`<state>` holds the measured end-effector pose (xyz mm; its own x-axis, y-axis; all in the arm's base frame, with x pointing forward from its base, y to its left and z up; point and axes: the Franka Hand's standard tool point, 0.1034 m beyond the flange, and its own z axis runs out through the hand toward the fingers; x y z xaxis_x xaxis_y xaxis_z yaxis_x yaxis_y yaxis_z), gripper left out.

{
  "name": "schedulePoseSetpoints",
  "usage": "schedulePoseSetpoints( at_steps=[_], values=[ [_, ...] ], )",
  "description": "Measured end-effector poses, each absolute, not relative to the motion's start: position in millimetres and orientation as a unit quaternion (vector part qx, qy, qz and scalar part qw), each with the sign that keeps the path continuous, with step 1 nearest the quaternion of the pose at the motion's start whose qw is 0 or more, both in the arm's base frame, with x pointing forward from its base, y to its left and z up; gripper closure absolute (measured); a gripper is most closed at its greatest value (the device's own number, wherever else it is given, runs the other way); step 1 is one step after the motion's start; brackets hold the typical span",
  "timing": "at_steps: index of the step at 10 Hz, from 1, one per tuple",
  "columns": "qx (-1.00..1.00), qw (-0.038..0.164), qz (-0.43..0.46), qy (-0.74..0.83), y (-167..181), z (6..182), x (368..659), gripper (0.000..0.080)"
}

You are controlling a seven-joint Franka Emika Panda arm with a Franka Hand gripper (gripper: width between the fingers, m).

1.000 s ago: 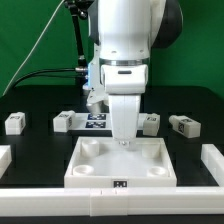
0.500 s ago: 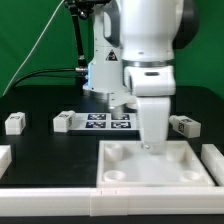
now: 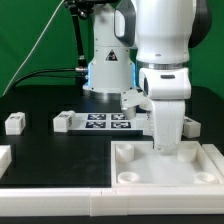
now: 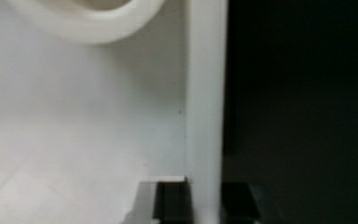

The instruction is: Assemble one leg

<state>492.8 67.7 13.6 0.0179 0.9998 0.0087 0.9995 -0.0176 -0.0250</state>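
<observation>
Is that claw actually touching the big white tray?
Touching. In the wrist view the gripper straddles the wall of the white tray, and the wall fills the space between the two fingers with no gap.

tray (image 4: 69, 130) white, round socket (image 4: 96, 18) | fingers (image 4: 169, 203) either side of its rim | table (image 4: 309, 100) black beyond

Four legs showed: a first leg (image 3: 13, 123), a second leg (image 3: 65, 121), a third leg (image 3: 192, 126) and a fourth leg, partly hidden. There was one white tray (image 3: 150, 183), one marker board (image 3: 103, 122) and one arm (image 3: 165, 45).
</observation>
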Motion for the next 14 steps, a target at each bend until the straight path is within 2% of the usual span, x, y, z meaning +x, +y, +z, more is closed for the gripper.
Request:
schedulePoseSetpoints(
  at_steps=[2,3,4,5,6,10,11,14],
  values=[
    [-0.714,0.012,0.006,-0.7,67.2,13.3,492.6,0.05],
    [-0.714,0.012,0.006,-0.7,67.0,13.2,492.5,0.05],
    [-0.714,0.012,0.006,-0.7,66.7,13.1,492.5,0.0324],
    [-0.714,0.012,0.006,-0.7,66.5,13.1,492.5,0.019],
    [-0.714,0.012,0.006,-0.7,66.4,13.0,492.5,0.0162],
    [-0.716,0.012,0.006,-0.698,66.4,13.6,492.3,0.0151],
    [-0.732,0.008,0.001,-0.681,70.5,20.0,488.9,0.0151],
    [-0.772,-0.004,-0.006,-0.635,98.9,55.9,471.4,0.0151]
  ],
)
